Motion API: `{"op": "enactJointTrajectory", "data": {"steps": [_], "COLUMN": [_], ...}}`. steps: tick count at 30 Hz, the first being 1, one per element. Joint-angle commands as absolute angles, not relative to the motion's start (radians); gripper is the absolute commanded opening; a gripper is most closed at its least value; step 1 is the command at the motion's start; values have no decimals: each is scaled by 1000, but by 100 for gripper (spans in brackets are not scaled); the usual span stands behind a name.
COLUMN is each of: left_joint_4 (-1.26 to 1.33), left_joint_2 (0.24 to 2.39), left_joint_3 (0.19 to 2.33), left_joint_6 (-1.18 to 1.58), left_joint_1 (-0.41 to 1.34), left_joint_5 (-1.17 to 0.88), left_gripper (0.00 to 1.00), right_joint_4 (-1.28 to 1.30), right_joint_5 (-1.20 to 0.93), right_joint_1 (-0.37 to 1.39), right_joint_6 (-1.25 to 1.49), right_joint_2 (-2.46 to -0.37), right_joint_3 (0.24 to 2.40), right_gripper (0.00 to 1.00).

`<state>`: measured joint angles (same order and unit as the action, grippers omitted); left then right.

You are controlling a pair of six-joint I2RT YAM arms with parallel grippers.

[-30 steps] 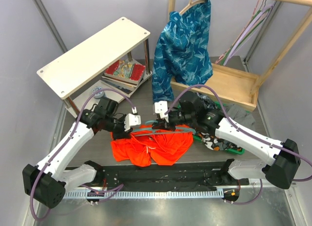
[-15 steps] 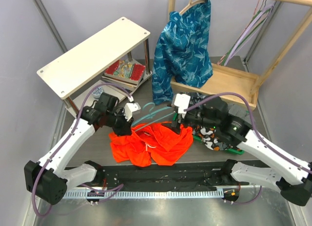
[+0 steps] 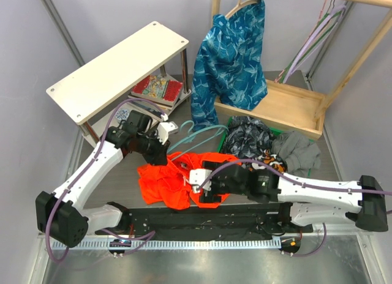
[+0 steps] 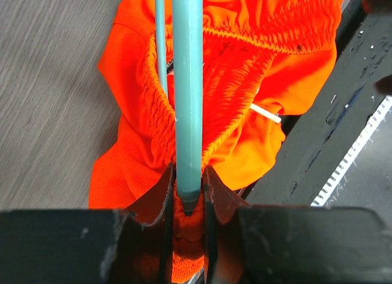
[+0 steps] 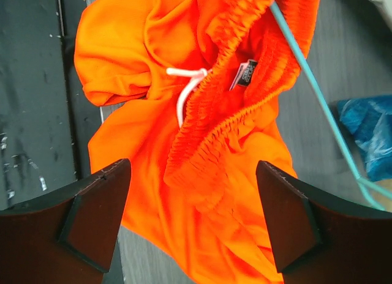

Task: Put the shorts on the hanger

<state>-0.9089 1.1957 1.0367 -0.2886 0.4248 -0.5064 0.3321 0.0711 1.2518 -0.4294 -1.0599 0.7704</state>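
**One claw on the hanger, one spread above the shorts**

We see the left claw (image 4: 187, 195) clamped narrowly on one end of the teal hanger (image 4: 187, 82), with a finger pressed to each side of the thick bar. In the left wrist view the bar runs straight away from the claw, with a thinner teal bar just beside it. From overhead, the hanger (image 3: 199, 136) has its long axis running from the left claw (image 3: 162, 137) toward the far right. Its other end reaches near the dark patterned clothes (image 3: 248, 134), and its hook curls off toward the far side.

The shorts (image 3: 171, 183) lie crumpled on the table (image 4: 49, 82) near its front edge. They spread mostly left to right, with the gathered waistband (image 4: 156, 100) on the far side under the hanger. Orange fabric is bunched between the left fingers, right beneath the bar's tip. We cannot tell whether the thin bar passes inside the waistband or only over it.

The right claw (image 5: 190, 216) hangs above the near part of the shorts (image 5: 153, 63) with its fingers (image 5: 92, 210) spread wide, gripping nothing. Its camera shows the white drawstring (image 5: 187, 91) and a small dark label (image 5: 246, 74) on the waistband. The hanger (image 5: 306, 70) runs off diagonally past the fabric toward the blue leaf-patterned garment (image 5: 367, 122).
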Motion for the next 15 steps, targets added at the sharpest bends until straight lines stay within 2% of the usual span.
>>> {"op": "enactJointTrajectory", "data": {"steps": [1, 9, 15], "left_joint_4": [-874, -868, -885], "left_joint_2": [1196, 1175, 1149], "left_joint_3": [1085, 1066, 1068], "left_joint_6": [-268, -268, -268], "left_joint_1": [420, 419, 417], "left_joint_5": [-518, -538, -545], "left_gripper": [0, 0, 0], "right_joint_4": [67, -95, -74], "right_joint_5": [331, 488, 495], "right_joint_1": [1342, 1353, 1339], "right_joint_6": [-500, -604, -638], "right_joint_2": [-1080, -1201, -1242], "right_joint_3": [735, 657, 621], "right_gripper": [90, 93, 92]}}
